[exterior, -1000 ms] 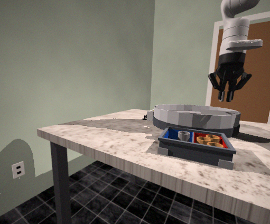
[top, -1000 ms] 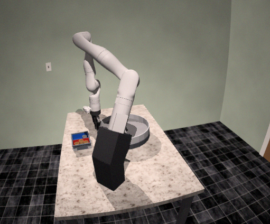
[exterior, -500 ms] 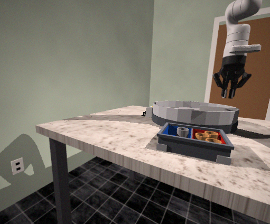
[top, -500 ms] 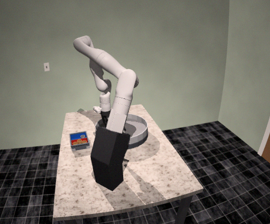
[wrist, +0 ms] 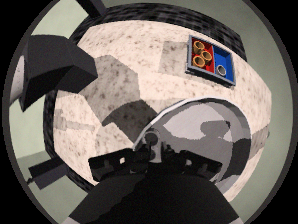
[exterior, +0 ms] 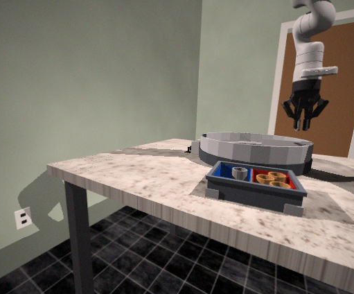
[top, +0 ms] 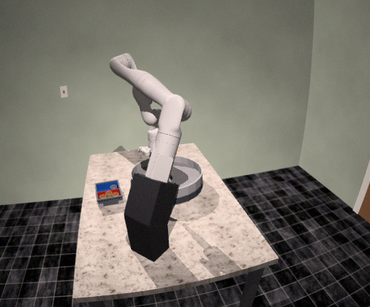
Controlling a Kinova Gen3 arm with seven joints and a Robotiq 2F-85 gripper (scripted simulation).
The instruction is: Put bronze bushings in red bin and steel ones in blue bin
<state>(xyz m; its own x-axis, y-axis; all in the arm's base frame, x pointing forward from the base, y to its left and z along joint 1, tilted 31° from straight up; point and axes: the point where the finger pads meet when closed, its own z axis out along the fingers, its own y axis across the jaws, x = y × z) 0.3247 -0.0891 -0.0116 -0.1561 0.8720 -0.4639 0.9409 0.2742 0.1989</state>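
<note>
Three bronze bushings sit in the red bin (top: 115, 191) (exterior: 256, 171) (wrist: 210, 48); one bronze bushing (exterior: 265, 180) is at its divider side. One steel bushing (top: 113, 187) (exterior: 240, 174) (wrist: 221, 70) sits in the blue bin (top: 103, 186) (exterior: 224, 170) (wrist: 224, 56). The round grey turntable (top: 198, 181) (exterior: 251, 152) (wrist: 185, 122) has a raised wall; I see no bushing clearly on it, and part is hidden. My gripper (exterior: 301, 127) (wrist: 156, 146) points down, higher than the turntable wall, its fingers a small gap apart with nothing visible between them. The arm hides it in the top view.
Both bins share one grey-walled tray (exterior: 251, 197) beside the turntable. A small grey bracket (exterior: 195, 147) with a black part stands at the turntable's side. The black arm base (top: 147, 232) stands on the table (top: 100, 253), and the arm reaches over the turntable.
</note>
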